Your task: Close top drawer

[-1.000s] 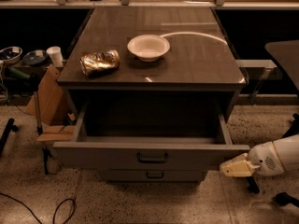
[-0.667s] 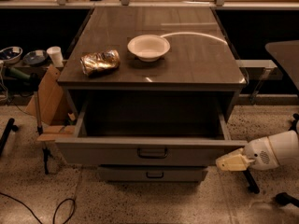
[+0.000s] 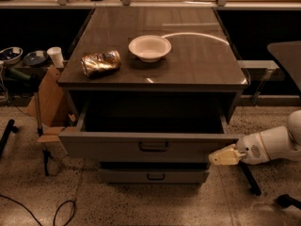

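The top drawer (image 3: 113,146) is a wide grey drawer pulled well out of the cabinet, its box open and dark inside. Its front carries a dark bail handle (image 3: 153,146) at the centre. My gripper (image 3: 222,156) comes in from the right on a white arm and sits at the right end of the drawer front, touching or almost touching it. A shorter grey drawer (image 3: 153,175) lies below, slightly out.
On the cabinet top (image 3: 202,60) stand a white bowl (image 3: 149,47) and a crumpled shiny bag (image 3: 100,62). A cardboard piece (image 3: 47,100) and a stand are at the left. A cable (image 3: 61,211) lies on the floor. A dark table edge (image 3: 287,55) is at the right.
My gripper has moved left, up to the right end of the drawer front. The drawer front sits a little further back than before.
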